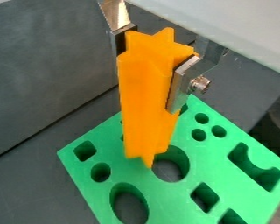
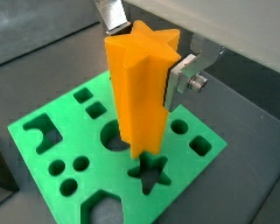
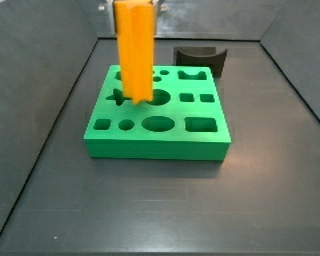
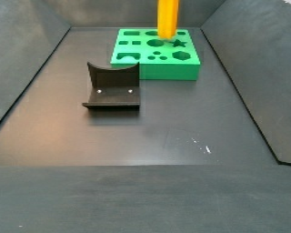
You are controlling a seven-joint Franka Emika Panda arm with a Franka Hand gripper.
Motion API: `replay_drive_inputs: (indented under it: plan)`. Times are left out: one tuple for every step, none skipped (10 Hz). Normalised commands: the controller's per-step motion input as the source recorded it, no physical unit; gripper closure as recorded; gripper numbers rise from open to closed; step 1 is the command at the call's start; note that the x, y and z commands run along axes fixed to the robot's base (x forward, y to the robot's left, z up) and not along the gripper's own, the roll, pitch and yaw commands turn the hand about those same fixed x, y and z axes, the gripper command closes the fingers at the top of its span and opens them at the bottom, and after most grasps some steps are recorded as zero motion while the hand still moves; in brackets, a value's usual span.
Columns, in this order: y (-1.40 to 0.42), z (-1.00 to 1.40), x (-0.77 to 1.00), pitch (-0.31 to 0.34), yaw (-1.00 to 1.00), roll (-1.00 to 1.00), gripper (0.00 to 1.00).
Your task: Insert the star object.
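My gripper (image 1: pixel 150 59) is shut on the upper end of the orange star object (image 1: pixel 143 105) and holds it upright; both wrist views show it so (image 2: pixel 140 87). The silver fingers (image 2: pixel 185 77) press on two opposite sides of it. Below it lies the green block (image 2: pixel 60 144) with shaped holes. The bar's lower end hangs close over the star-shaped hole (image 2: pixel 149 171), just beside it, not inside. Both side views show the bar (image 3: pixel 133 50) (image 4: pixel 167 18) standing over the block (image 3: pixel 163 140) (image 4: pixel 173 65), beside the star hole (image 3: pixel 119 97).
A dark grey curved piece (image 3: pixel 199 58) (image 4: pixel 112 87) stands on the dark floor, apart from the block. Grey walls enclose the work area (image 3: pixel 43 120). The block has round, square and arch-shaped holes (image 1: pixel 254 164) around the star hole.
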Motion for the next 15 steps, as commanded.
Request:
replay_drive_inputs:
  plan:
    - [0.1, -0.21, -0.29, -0.054, 0.03, 0.0, 1.0]
    - [0.15, -0.21, -0.35, -0.064, 0.03, 0.01, 1.0]
    - [0.16, -0.2, -0.36, -0.069, 0.03, 0.01, 1.0]
    - [0.13, -0.19, -0.32, -0.074, 0.09, 0.02, 1.0]
    - [0.08, -0.22, -0.37, -0.173, 0.27, 0.06, 1.0]
    - [0.16, -0.18, -0.24, -0.174, 0.56, 0.02, 1.0]
    - [0.18, -0.15, -0.22, -0.159, 0.57, 0.0, 1.0]
    - [0.2, -0.19, -0.18, -0.163, 0.63, 0.01, 1.0]
    - [0.14, -0.29, 0.0, -0.136, 0.84, 0.07, 1.0]
    - [0.0, -0.34, 0.24, -0.017, 0.55, 0.11, 1.0]
    - [-0.06, -0.37, 0.32, 0.0, 0.29, 0.04, 1.0]
    - [-0.17, -0.36, 0.17, -0.021, 0.0, -0.01, 1.0]
    - [-0.17, -0.37, 0.15, -0.049, 0.0, -0.04, 1.0]
    - [-0.12, -0.36, 0.2, -0.044, 0.0, -0.01, 1.0]
    - [-0.08, -0.37, 0.19, -0.046, -0.01, 0.0, 1.0]
